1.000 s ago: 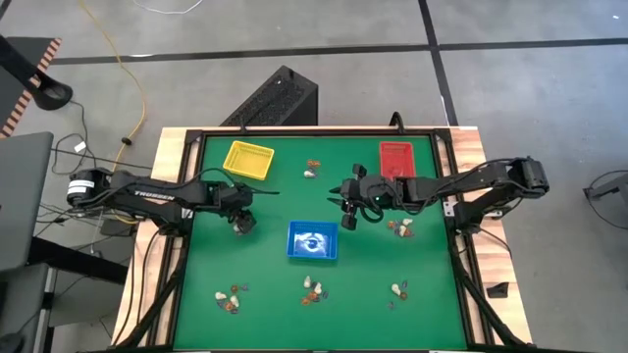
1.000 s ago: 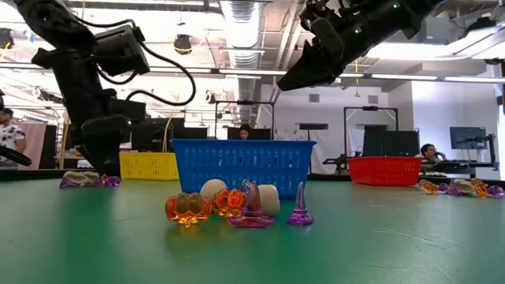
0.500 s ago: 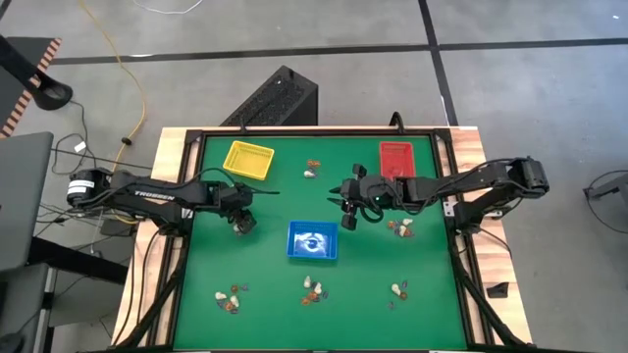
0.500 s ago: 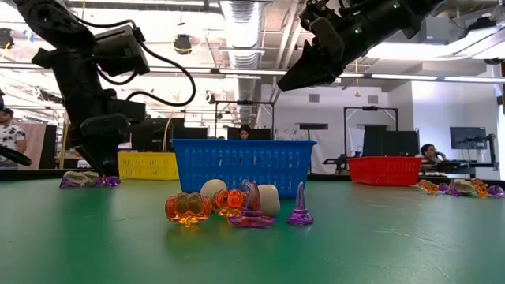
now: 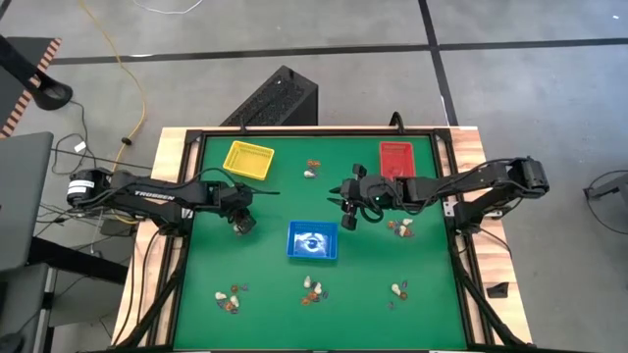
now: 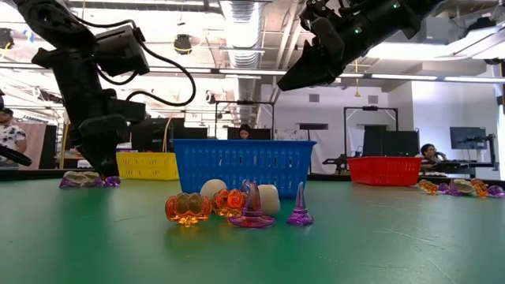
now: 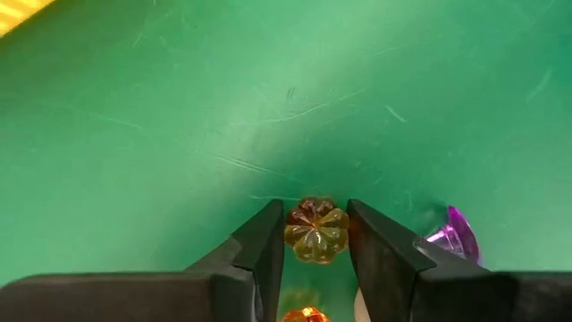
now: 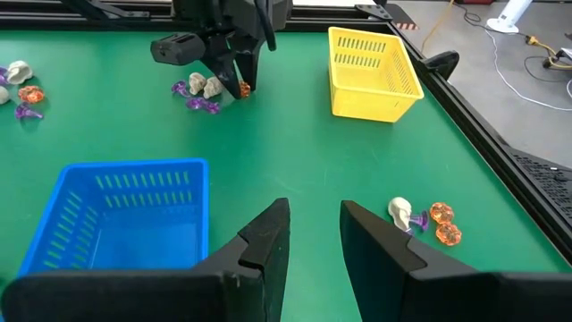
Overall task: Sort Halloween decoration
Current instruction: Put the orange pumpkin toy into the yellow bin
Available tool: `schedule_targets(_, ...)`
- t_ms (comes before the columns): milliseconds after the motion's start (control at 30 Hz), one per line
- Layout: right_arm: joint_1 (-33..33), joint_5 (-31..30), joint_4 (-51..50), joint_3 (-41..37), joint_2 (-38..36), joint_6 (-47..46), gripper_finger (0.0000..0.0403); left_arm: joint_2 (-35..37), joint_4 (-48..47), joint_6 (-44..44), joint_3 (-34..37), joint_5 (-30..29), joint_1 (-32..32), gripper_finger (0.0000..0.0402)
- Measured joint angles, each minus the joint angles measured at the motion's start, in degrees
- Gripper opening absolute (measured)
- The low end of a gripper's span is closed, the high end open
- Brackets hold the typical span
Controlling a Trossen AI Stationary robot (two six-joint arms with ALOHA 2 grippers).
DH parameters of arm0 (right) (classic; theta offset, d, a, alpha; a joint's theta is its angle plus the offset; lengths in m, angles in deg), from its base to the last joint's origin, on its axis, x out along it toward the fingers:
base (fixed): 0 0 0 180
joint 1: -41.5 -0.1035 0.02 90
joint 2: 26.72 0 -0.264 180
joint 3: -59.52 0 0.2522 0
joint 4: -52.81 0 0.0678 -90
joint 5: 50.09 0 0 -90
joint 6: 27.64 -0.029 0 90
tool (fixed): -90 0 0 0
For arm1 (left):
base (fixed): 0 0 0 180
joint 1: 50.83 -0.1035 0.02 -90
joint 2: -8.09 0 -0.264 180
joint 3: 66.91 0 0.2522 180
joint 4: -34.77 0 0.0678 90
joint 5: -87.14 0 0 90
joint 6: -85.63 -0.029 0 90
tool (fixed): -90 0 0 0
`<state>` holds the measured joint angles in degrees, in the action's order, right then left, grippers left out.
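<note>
Beside purple trinket (image 7: 451, 240) | left pincer (image 7: 316, 234) pinching orange pumpkin (image 7: 316, 231) | right pincer (image 8: 313, 228) spread, empty

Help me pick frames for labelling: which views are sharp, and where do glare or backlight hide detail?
Left wrist view: orange pumpkin between the left tool fingers is crisp; the mat near the top looks softer. Low view: bright ceiling lights backlight the arms into dark silhouettes; translucent trinkets up front stay clear. High view: even light, trinkets tiny. Right wrist view: even, no glare; right tool empty.
</note>
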<state>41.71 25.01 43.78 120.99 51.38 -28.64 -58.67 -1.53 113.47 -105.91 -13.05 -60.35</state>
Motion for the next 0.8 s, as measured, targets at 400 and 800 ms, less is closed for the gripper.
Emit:
schedule_targets(400,-0.02,0.00,0.05,0.02,0.00,-0.02,0.0134,3.20,0.02,-16.22,-11.05,-5.22,-6.65,0.0102)
schedule_targets(800,-0.02,0.00,0.17,0.02,0.00,-0.02,0.0134,-0.90,0.97,-22.19,-13.88,3.95,-33.20,0.0105)
